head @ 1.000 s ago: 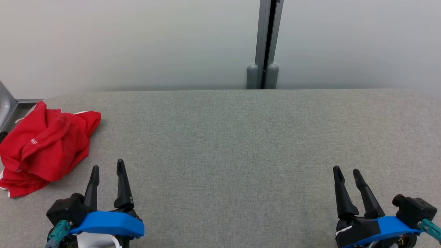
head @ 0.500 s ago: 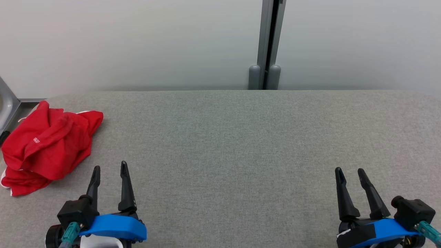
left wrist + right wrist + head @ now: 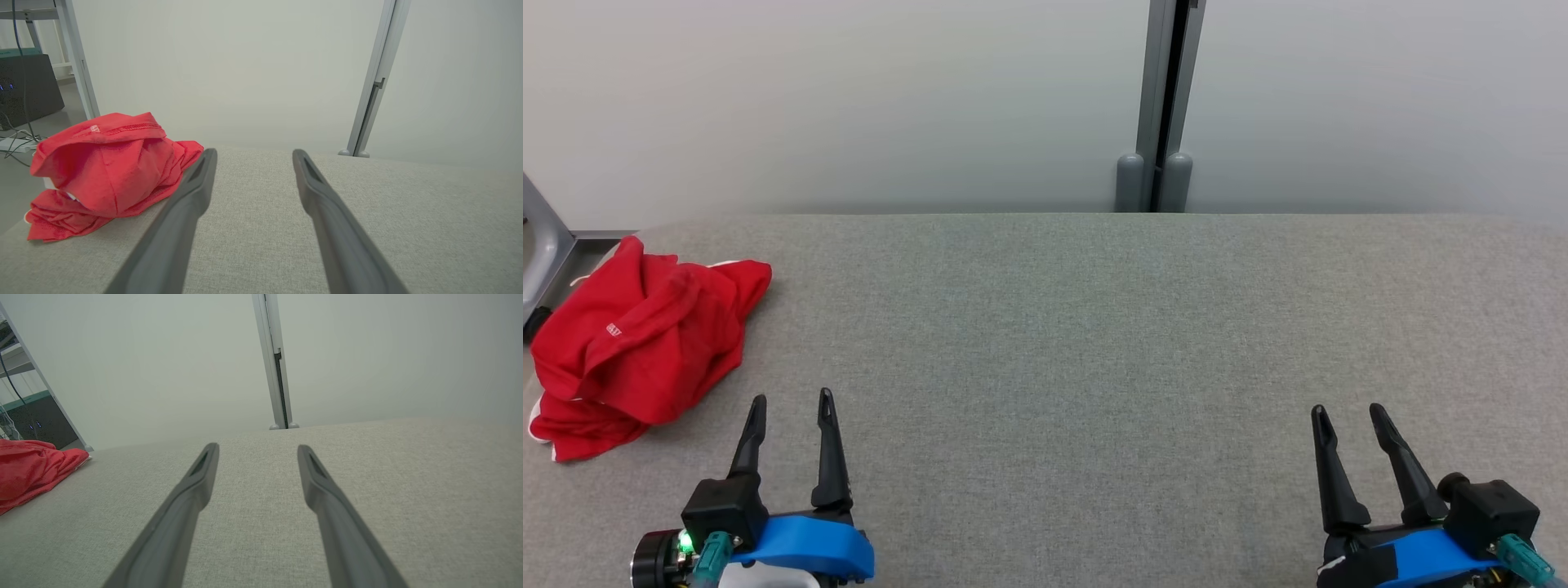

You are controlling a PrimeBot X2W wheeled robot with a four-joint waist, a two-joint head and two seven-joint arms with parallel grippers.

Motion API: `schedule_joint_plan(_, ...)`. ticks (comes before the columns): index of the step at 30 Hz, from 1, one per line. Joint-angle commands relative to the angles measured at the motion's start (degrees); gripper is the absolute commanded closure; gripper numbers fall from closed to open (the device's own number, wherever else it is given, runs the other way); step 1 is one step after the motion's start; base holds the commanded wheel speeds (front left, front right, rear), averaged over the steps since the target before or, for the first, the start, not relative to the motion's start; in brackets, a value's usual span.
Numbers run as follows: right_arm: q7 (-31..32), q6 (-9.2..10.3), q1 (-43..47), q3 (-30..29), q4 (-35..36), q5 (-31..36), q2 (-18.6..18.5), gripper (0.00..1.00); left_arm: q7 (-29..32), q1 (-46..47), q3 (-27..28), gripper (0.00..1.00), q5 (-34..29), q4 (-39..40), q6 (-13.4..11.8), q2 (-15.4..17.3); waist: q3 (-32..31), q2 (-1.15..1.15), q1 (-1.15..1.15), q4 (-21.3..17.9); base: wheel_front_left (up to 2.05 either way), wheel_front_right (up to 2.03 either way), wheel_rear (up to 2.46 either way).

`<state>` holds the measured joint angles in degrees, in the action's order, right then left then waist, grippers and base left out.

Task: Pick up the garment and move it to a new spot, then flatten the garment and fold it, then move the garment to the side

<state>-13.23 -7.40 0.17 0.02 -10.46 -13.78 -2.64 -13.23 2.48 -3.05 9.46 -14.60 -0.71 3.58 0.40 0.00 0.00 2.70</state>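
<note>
A crumpled red garment (image 3: 641,343) lies in a heap at the far left edge of the grey fabric table (image 3: 1094,327). In the left wrist view the garment (image 3: 106,171) sits ahead and to the left of the fingers, bunched with a stitched hem on top. My left gripper (image 3: 792,400) hovers open near the front edge, just right of the garment and apart from it. At the front right, my right gripper (image 3: 1347,411) is open with nothing between its fingers. The right wrist view catches the garment (image 3: 28,471) far off to the left.
A pale wall with a grey vertical post (image 3: 1164,106) runs behind the table. A metal frame leg (image 3: 543,237) stands beyond the table's left edge. A dark box (image 3: 24,87) and cables sit on the floor to the left.
Both grippers have turned a little, nearly in place. The whole head view has shifted slightly, so the camera moved. The garment lies as before.
</note>
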Motion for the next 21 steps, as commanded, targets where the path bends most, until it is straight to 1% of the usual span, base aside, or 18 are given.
schedule_joint_plan(1,-0.61,-0.14,0.29,0.04,0.04,1.45,-0.39,0.0,-0.66,0.42,-0.13,0.0,-1.49,-0.26,0.08,0.28,0.02,0.0,0.0,0.07,0.0,0.0,0.0)
schedule_joint_plan(16,-2.11,-0.16,0.94,0.53,-0.15,6.61,-0.41,0.0,-2.06,0.3,0.13,0.0,-6.64,-1.76,0.3,-0.13,0.13,0.0,0.0,0.61,0.0,0.0,0.0)
schedule_joint_plan(21,-2.07,-0.16,0.96,0.54,-0.14,6.2,-0.41,0.0,-2.06,0.25,0.57,0.0,-6.01,-2.04,0.65,-0.27,0.18,0.0,0.0,0.62,0.0,0.0,0.0)
